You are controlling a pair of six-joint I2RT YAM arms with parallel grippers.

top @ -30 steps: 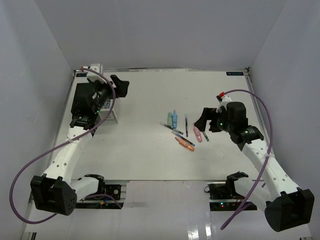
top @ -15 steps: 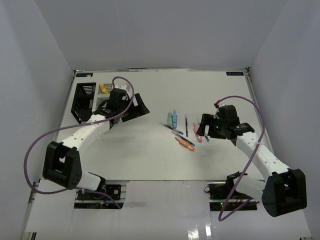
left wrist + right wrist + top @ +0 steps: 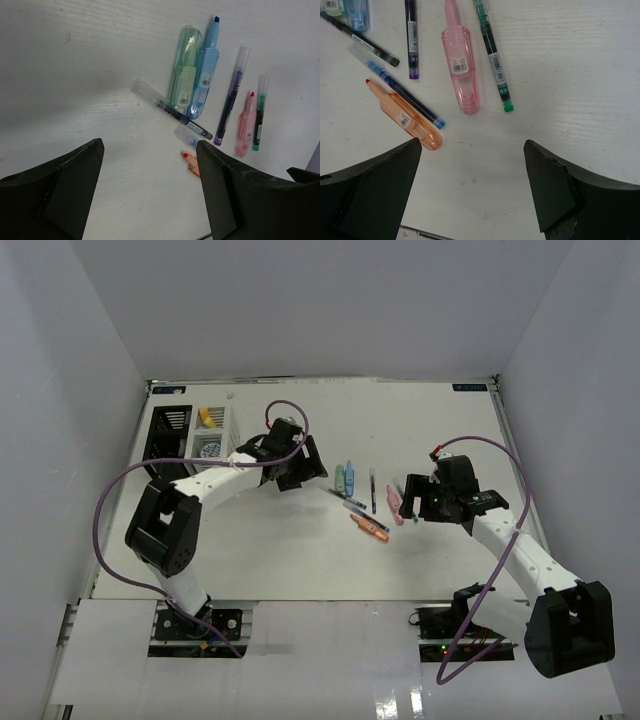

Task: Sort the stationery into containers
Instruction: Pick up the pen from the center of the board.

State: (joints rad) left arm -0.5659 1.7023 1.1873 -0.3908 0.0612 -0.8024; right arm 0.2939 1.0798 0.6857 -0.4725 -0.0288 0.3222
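Observation:
The stationery lies in a cluster mid-table: a green marker, a blue marker, a dark pen, a pink marker and an orange marker. My left gripper is open and empty, just left of the cluster. Its wrist view shows the green marker, blue marker, purple pen and pink marker ahead of the gripper. My right gripper is open and empty, right of the cluster. Its wrist view shows the pink marker, green pen and orange marker beyond the gripper.
The black organizer and the white organizer stand side by side at the far left. The white one holds a yellow marker and a blue-white tape roll. White walls close in the table on three sides.
My left arm has swung right, from over the organizers to just left of the pen cluster. My right gripper has dropped lower and a little closer to the pens.

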